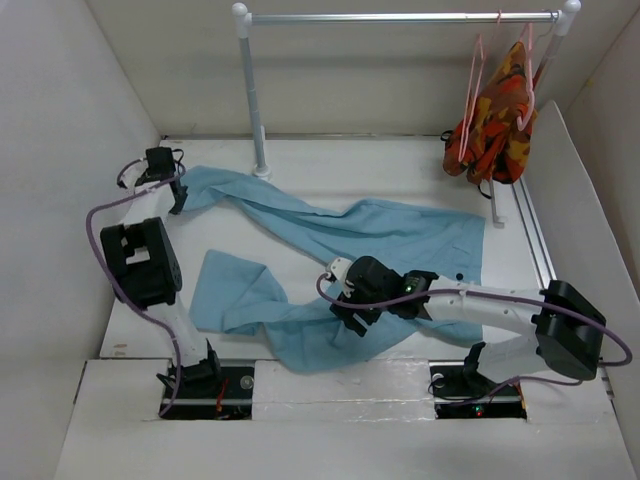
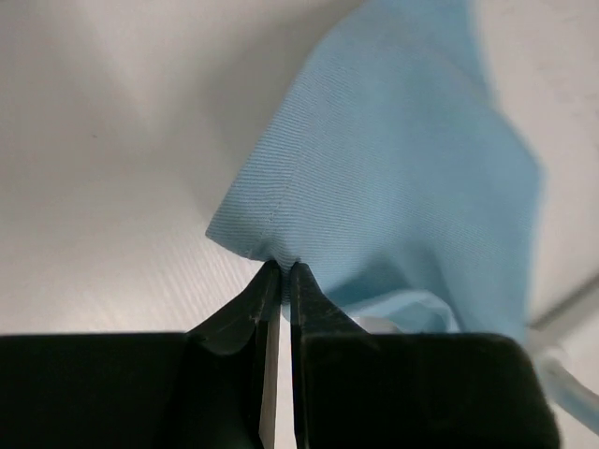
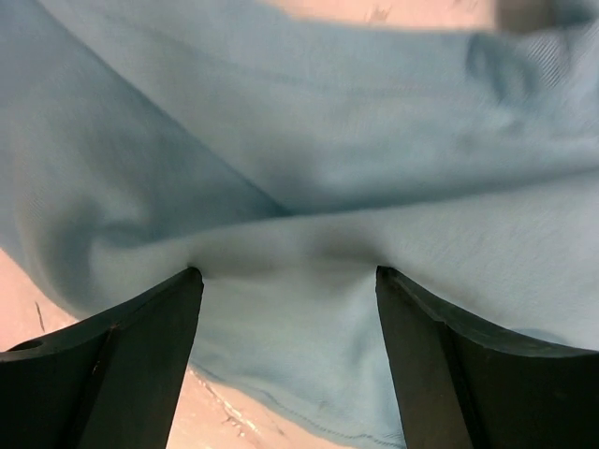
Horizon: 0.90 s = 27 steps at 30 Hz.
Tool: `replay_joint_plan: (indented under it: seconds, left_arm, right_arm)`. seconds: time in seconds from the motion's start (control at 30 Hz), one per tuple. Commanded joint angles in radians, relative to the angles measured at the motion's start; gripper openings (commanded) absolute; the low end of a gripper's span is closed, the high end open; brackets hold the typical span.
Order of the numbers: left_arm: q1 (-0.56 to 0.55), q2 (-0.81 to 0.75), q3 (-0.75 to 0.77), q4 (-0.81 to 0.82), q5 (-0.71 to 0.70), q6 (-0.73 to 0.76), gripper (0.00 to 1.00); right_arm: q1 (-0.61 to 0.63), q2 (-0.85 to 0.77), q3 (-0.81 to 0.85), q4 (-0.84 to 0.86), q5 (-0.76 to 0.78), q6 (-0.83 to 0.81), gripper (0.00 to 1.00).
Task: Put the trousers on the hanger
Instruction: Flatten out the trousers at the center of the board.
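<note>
The sky-blue trousers [image 1: 400, 235] lie spread and crumpled across the table, one leg reaching far left and one folded near the front. My left gripper [image 1: 180, 203] is at the far left and is shut on a hem corner of the trousers [image 2: 393, 168], pinched between the fingertips [image 2: 285, 265]. My right gripper [image 1: 352, 322] is open and just above the trousers' near middle, with no cloth between the two fingers [image 3: 285, 273]. The pale pink hanger [image 1: 476, 85] hangs on the rail at the back right, apart from both grippers.
A metal rail [image 1: 400, 17] on two white posts [image 1: 254, 95] spans the back. A second pink hanger with an orange-red patterned garment [image 1: 500, 115] hangs at its right end. White walls [image 1: 60, 150] enclose the table on the left, right and back.
</note>
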Motion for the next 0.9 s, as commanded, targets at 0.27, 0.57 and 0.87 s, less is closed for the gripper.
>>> replay_joint_plan:
  seconds: [0.27,0.57,0.87]
  left_arm:
    - [-0.039,-0.682,-0.191,-0.057,-0.053,0.068,0.0]
    - [-0.039,-0.788,0.093,-0.246,-0.067,0.142,0.0]
    - [0.04,-0.181,0.375,-0.142,-0.03,0.212,0.0]
  right_arm:
    - [-0.048,-0.034,0.139,-0.073,0.011,-0.09,0.81]
    - [-0.207,-0.222,0.163,-0.127,-0.058,-0.123,0.82]
    - [-0.406,-0.276,0.251,-0.216,-0.02,-0.15,0.63]
